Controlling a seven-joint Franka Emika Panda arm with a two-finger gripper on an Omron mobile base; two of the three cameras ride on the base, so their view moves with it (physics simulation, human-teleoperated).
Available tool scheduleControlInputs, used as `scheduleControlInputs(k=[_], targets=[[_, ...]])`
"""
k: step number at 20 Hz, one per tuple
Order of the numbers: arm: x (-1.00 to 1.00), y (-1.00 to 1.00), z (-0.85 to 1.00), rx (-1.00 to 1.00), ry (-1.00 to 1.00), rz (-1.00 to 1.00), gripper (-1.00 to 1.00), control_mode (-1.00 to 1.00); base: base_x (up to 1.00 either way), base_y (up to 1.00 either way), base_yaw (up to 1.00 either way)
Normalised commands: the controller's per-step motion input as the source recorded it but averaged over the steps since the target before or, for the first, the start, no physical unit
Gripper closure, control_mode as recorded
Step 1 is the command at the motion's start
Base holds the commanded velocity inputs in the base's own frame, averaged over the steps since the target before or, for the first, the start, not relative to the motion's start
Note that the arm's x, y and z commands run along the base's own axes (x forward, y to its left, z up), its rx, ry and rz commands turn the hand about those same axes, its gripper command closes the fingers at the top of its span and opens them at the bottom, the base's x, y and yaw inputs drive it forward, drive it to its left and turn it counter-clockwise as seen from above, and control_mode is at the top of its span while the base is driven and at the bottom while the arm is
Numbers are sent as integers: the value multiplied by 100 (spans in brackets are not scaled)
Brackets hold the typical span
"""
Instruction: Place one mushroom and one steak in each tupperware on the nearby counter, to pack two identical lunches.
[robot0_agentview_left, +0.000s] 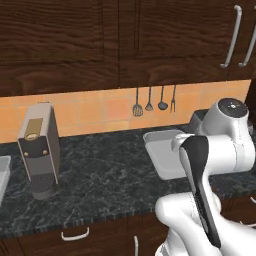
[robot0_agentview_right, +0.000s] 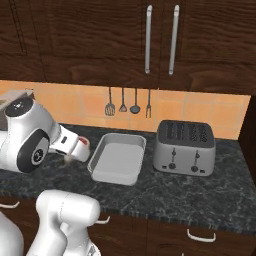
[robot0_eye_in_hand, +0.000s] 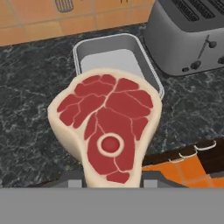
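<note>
The white arm rises from its base, bends at a high elbow and reaches forward and down over the bench. Its wrist slants downward. The gripper has its jaws closed on a steak, which stands up between them.

Steak: raw, red with cream fat rim and round bone, held upright before the hand camera. Tupperware: grey rectangular container, open, lying flat on the dark speckled counter, at 12 o'clock beyond the steak.
</note>
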Motion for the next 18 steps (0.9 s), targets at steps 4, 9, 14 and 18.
scheduleControlInputs(k=[4,9,14,18], targets=[[100,-34,-60,0,3,9,100,-100,0,0,0],[100,-35,-63,0,9,7,100,-100,0,0,0],[100,-10,-45,0,8,5,100,-100,0,0,0],[100,-7,-25,0,5,3,100,-100,0,0,0]])
